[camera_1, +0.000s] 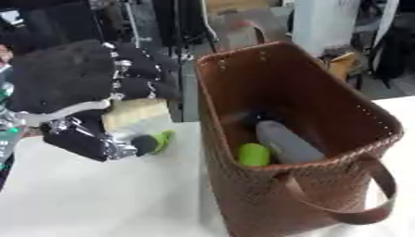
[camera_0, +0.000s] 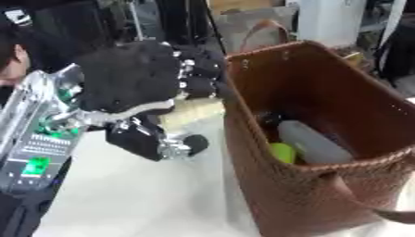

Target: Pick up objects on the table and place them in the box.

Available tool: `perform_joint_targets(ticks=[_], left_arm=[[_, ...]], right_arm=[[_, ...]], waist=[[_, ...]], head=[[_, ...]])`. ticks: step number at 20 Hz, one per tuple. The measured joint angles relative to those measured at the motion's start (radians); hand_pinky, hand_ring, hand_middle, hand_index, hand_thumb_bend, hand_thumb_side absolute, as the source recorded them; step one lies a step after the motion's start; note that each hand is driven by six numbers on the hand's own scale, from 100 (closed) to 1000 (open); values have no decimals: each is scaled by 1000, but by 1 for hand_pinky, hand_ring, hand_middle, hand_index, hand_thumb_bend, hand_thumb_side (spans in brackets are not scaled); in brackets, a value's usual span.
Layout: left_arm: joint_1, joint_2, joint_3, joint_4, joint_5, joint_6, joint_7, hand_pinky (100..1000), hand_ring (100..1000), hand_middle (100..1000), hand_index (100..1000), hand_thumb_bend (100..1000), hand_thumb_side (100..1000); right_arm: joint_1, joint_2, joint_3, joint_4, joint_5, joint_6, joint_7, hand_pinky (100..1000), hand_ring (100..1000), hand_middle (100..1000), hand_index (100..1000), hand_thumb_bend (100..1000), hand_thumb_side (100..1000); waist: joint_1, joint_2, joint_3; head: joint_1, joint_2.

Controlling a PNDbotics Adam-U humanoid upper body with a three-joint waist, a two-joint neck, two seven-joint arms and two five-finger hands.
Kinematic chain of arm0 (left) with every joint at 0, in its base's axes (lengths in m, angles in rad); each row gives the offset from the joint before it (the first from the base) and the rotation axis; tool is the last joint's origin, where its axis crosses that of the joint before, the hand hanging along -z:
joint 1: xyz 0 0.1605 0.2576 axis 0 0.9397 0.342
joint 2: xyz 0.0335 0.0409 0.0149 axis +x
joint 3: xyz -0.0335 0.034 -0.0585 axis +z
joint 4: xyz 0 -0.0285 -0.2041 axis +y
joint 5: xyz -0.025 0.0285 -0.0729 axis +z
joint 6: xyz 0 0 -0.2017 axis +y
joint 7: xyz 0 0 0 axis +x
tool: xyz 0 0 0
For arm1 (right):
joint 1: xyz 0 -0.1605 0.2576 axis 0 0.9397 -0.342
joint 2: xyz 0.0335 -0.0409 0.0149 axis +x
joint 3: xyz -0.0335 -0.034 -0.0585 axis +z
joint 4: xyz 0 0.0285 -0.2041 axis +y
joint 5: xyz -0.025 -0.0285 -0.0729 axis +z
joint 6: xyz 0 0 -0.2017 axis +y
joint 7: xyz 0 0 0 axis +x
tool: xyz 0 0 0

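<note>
Brown woven box [camera_1: 324,185] holds a grey bottle [camera_1: 285,142] and a lime-green object [camera_1: 253,154].

No writing, label, brand, number or sign can be read on anything in either view.

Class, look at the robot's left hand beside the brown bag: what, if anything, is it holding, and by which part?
The left hand is curled round a pale yellowish block, fingers over its top and thumb beneath. What the block is cannot be told.
</note>
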Motion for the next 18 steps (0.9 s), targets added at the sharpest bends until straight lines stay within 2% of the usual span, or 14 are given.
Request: perform_joint_targets(ticks=[6, 11, 18], left_arm=[[-51, 13, 1, 8, 8, 21, -21, 296, 506, 558, 450, 497, 307], [-85, 18, 2, 32, 8, 24, -24, 285, 502, 554, 449, 491, 300], [-176, 27, 2, 115, 17, 30, -30, 296, 508, 560, 452, 527, 309]], right_arm=[[0, -5, 0, 0, -4, -4, 4, 830, 760, 699, 780, 100, 994], [0, -7, 3, 0, -5, -7, 7, 830, 760, 698, 779, 100, 994], [8, -12, 4, 0, -8, -13, 13, 830, 761, 698, 776, 100, 997]], waist=[[5, 0, -9], [5, 0, -13], [10, -8, -26]], head=[[13, 2], [26, 9], [50, 12]])
